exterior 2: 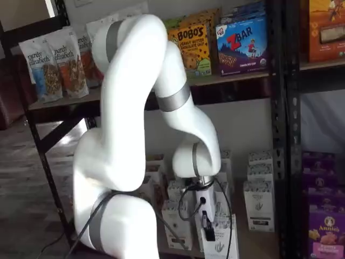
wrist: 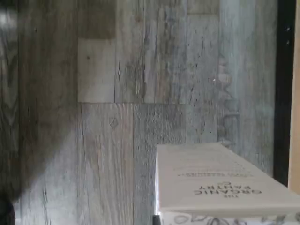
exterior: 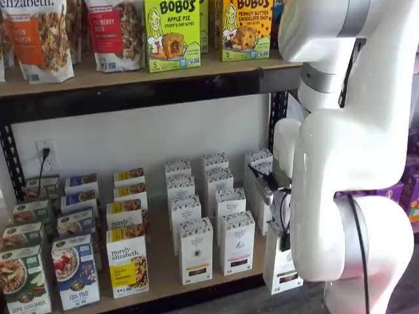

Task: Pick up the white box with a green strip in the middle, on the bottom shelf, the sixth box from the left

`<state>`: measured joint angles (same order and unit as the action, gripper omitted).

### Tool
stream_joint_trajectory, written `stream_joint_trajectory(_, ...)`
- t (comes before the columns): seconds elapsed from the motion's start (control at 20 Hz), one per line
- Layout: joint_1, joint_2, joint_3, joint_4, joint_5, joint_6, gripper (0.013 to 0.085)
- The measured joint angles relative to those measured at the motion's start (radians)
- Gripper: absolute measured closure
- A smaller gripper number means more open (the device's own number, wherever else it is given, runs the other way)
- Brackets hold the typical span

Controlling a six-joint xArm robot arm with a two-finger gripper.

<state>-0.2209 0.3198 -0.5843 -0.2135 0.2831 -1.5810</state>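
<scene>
The gripper [exterior: 283, 219] is seen closed on the white box [exterior: 281, 268], with a black finger [exterior 2: 206, 223] laid down the carton's front in a shelf view. The box is held upright at the front edge of the bottom shelf [exterior: 163, 261], forward of the rows behind it and partly past the black front rail [exterior: 196, 296]. Its top patterned band is at least partly covered by the gripper in both shelf views; the dark strip low on its front is visible. In the wrist view the box [wrist: 220, 180] is seen from above with grey plank floor [wrist: 117, 117] beyond it and the shelf's black front rail along one side.

To the box's left, a clear strip of shelf board separates it from the next row of white cartons [exterior: 237, 242]. On its other side the white arm [exterior: 353, 163] fills the view, so the room there cannot be judged. Further left, rows of white cartons with a yellow strip [exterior: 195, 250], yellow boxes [exterior: 127, 261] and blue boxes [exterior: 75, 269] are ranked front to back. The upper shelf [exterior: 131, 75] carries bar boxes [exterior: 171, 33] and granola bags [exterior: 39, 36].
</scene>
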Motion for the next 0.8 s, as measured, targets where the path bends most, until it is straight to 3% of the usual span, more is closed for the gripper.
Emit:
stream_joint_trajectory(0.25,0.024,-0.095,0.065,-0.077,0.023,0.096,0.049)
stream_joint_trajectory(0.35,0.039,-0.145,0.094,-0.08,0.046,0.112,0.049)
stream_joint_trajectory(0.45,0.054,-0.195,0.12,-0.061,0.068,0.106,0.049)
stream_joint_trajectory(0.8,0.081,-0.335,0.174,0.062,0.147,0.015,0.049)
